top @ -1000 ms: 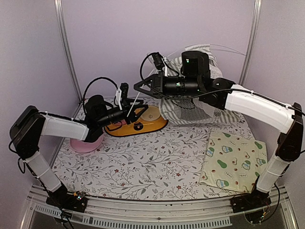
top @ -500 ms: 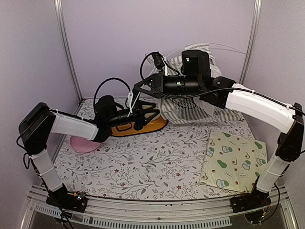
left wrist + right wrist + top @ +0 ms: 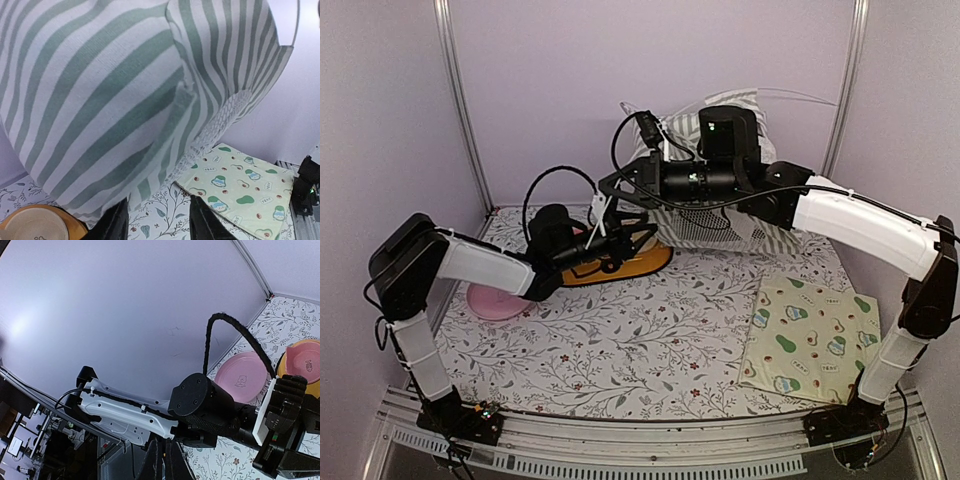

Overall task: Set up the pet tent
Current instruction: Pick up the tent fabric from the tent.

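The left claw [image 3: 157, 227] has been carried to the right, in toward the pet tent [image 3: 682, 130], whose upper left corner has been lifted higher against the back wall. The tent is propped at the back of the table, directly ahead of and above the left claw. Its green-and-white stripes fill the space just past the fingertips, and its mesh window [image 3: 710, 228] is seen ahead and to the claw's right. A thin white pole [image 3: 800, 95] is arched over the tent's top, well beyond the claw. The left claw's fingers are parted about halfway and nothing is seen between them. The right claw [image 3: 160, 460] is poised above the left one at the tent's left edge, its fingers pressed together. Whether fabric or a pole is pinched there cannot be told. The orange double bowl [image 3: 640, 262] lies just under the left claw, and the avocado-print mat [image 3: 815, 340] is spread well to its right on the floral cloth [image 3: 640, 340].
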Controlling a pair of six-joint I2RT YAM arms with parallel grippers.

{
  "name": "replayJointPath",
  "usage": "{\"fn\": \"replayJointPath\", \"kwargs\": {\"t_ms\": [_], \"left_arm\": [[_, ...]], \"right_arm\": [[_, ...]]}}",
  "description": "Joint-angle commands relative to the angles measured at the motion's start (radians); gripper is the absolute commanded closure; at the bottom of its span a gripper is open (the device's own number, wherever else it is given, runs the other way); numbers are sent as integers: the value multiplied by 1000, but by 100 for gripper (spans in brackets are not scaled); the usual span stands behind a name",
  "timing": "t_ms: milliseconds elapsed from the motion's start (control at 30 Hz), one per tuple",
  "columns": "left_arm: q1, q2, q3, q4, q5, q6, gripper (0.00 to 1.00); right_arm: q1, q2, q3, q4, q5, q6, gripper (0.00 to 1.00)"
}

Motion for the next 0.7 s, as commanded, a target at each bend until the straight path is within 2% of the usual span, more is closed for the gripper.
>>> {"fn": "replayJointPath", "kwargs": {"t_ms": [0,167,467,667], "left_arm": [[-1,-77,-75,70,-19,18,57],[-1,-128,-151,96,-45,45,53],[0,-48,-30,32,38,60,51],[-2,-32,-19,22,106,47,51]], "right_arm": [[8,-23,38,24,9,-49,100],[13,-14,45,21,9,-52,100],[24,1,69,0,28,-57,100],[29,6,84,-18,38,-66,100]]}}
